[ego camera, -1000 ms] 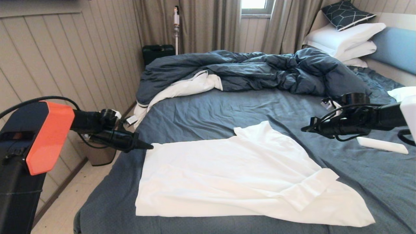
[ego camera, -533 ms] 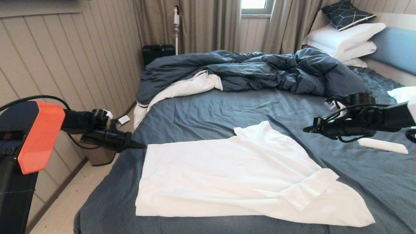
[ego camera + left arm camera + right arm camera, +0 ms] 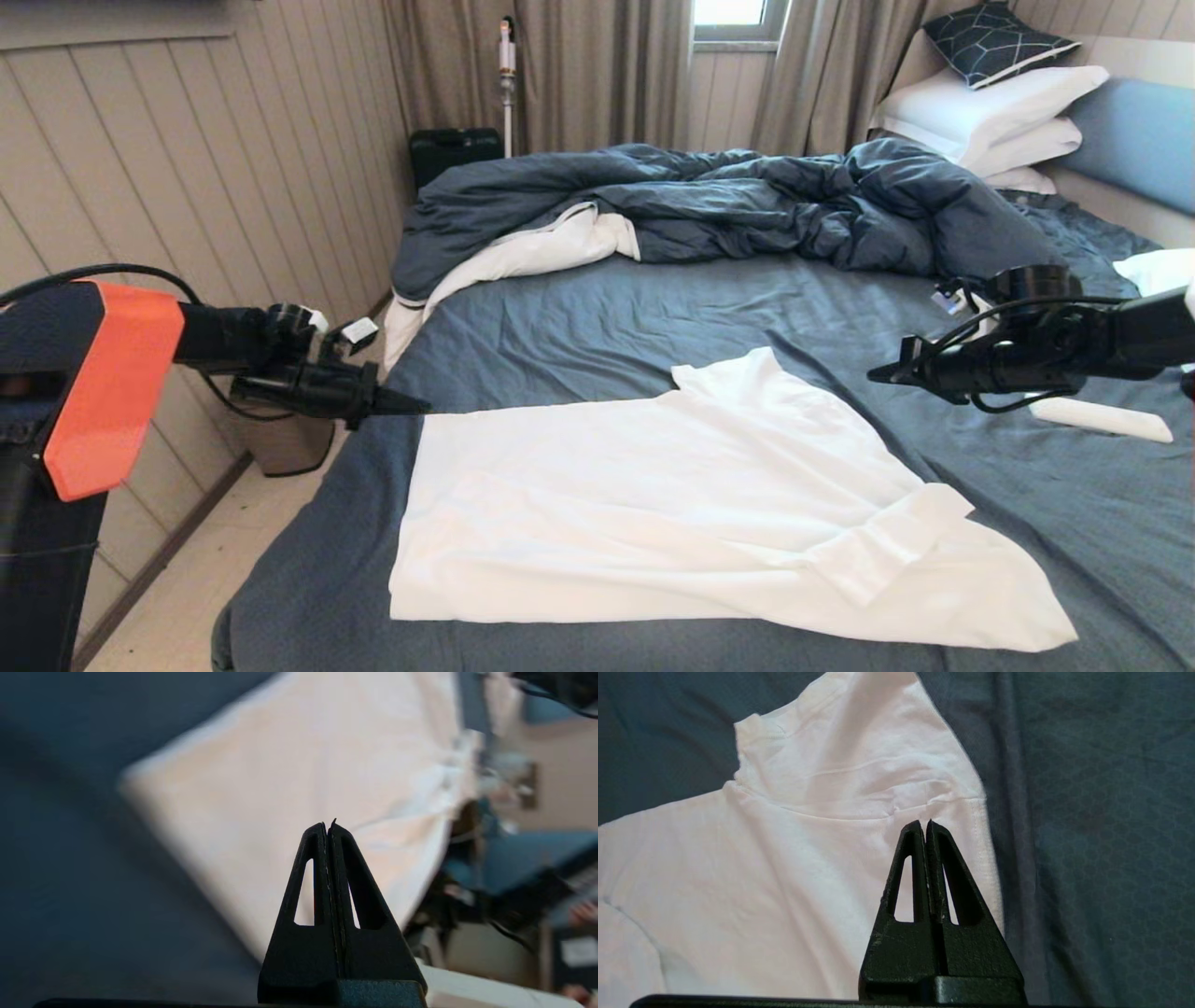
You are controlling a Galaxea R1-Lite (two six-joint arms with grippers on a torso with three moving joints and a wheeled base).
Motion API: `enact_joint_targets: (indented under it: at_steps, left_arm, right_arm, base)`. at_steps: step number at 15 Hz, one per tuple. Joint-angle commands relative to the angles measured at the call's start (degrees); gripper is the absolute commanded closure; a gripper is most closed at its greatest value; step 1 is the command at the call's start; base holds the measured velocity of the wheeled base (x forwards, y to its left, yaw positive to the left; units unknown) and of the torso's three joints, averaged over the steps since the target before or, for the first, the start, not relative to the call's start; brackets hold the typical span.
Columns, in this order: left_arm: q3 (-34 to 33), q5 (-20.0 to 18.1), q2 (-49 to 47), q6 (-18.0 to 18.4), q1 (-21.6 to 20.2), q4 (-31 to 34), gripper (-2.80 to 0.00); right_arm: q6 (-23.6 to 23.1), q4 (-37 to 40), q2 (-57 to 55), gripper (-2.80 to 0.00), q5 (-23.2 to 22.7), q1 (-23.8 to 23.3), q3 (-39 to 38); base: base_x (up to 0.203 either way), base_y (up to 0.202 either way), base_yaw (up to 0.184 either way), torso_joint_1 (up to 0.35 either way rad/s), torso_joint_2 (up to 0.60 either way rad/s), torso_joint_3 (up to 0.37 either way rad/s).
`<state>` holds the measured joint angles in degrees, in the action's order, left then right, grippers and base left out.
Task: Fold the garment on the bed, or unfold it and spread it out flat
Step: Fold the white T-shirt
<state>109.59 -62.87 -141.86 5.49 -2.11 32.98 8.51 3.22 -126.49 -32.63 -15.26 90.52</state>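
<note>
The white garment [image 3: 672, 504] lies mostly flat on the near half of the bed [image 3: 597, 317], one sleeve pointing toward the duvet and the other folded over at the right. My left gripper [image 3: 425, 407] hovers shut and empty at the garment's far left corner, above the bed's left edge. My right gripper [image 3: 873, 375] hangs shut and empty over the sheet to the right of the shoulder. In the right wrist view the shut tip [image 3: 924, 822] stands over the garment [image 3: 784, 858] near its shoulder seam. The left wrist view shows shut fingers [image 3: 329, 822] above the cloth [image 3: 289, 774].
A rumpled dark blue duvet [image 3: 709, 201] with white lining fills the far half of the bed. White pillows [image 3: 990, 117] and a blue headboard [image 3: 1134, 131] are at the far right. A white flat object [image 3: 1102, 417] lies on the sheet under the right arm. A bin [image 3: 280, 443] stands on the floor at the left.
The left arm drew back to the left, then came forward and slightly up again to the garment's corner. The right arm moved a little. The garment has not moved.
</note>
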Motion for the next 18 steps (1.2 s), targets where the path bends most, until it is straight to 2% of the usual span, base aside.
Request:
enact_joint_targets:
  at_steps: [1, 3, 4, 5, 7, 8, 11, 13, 17, 18]
  left_arm:
    - [0.96, -1.59, -0.99, 0.03, 0.70, 0.85, 0.00]
    - [1.19, -1.07, -0.94, -0.62, 1.58, 0.24, 0.00]
    - [1.39, -0.66, -0.91, -1.36, 3.34, -0.44, 0.00]
    - [1.44, 0.21, -1.03, -3.02, 4.52, -3.03, 0.00]
    - [1.37, 2.15, -1.53, -9.30, 5.74, -10.08, 0.00]
    - [0.92, 3.12, -1.44, -9.81, 5.75, -11.21, 0.00]
    - [0.82, 9.20, -1.49, -8.59, 3.15, -11.52, 0.00]
    - [0.51, 10.42, -1.29, -6.07, 1.07, -10.68, 0.00]
    - [0.36, 16.06, -0.79, -5.46, 0.60, -9.51, 0.00]
    - [0.47, 18.06, -1.09, -5.05, 0.80, -9.59, -2.80]
  right_arm:
    - [-0.03, 0.03, 1.15, 0.00, -0.91, -0.12, -0.84]
    - [-0.07, 0.03, 1.59, 0.00, -1.47, -0.21, -0.78]
    - [-0.02, 0.03, 2.14, 0.00, -1.50, -0.33, -0.93]
    - [0.01, 0.03, 2.71, 0.00, -1.55, -0.45, -1.62]
    - [-0.15, -0.57, 4.18, 0.00, -2.31, -1.17, -3.87]
    - [-0.16, -1.33, 4.98, 0.00, -2.70, -1.65, -4.85]
    - [-0.43, -3.37, 7.31, 0.00, -2.80, -1.79, -7.86]
    - [-0.60, -4.36, 7.89, 0.00, -2.79, -1.74, -8.52]
    - [-0.60, -4.54, 7.75, 0.00, -2.88, -1.79, -8.60]
    - [-0.60, -4.54, 7.67, 0.00, -2.88, -1.79, -8.60]
  base:
    - [0.000, 0.000, 0.000, 0.000, 0.00, 0.000]
    - [0.000, 0.000, 0.000, 0.000, 0.00, 0.000]
    - [0.000, 0.000, 0.000, 0.000, 0.00, 0.000]
    - [0.000, 0.000, 0.000, 0.000, 0.00, 0.000]
    - [0.000, 0.000, 0.000, 0.000, 0.00, 0.000]
    - [0.000, 0.000, 0.000, 0.000, 0.00, 0.000]
    - [0.000, 0.000, 0.000, 0.000, 0.00, 0.000]
    - [0.000, 0.000, 0.000, 0.000, 0.00, 0.000]
    - [0.000, 0.000, 0.000, 0.000, 0.00, 0.000]
    - [0.000, 0.000, 0.000, 0.000, 0.00, 0.000]
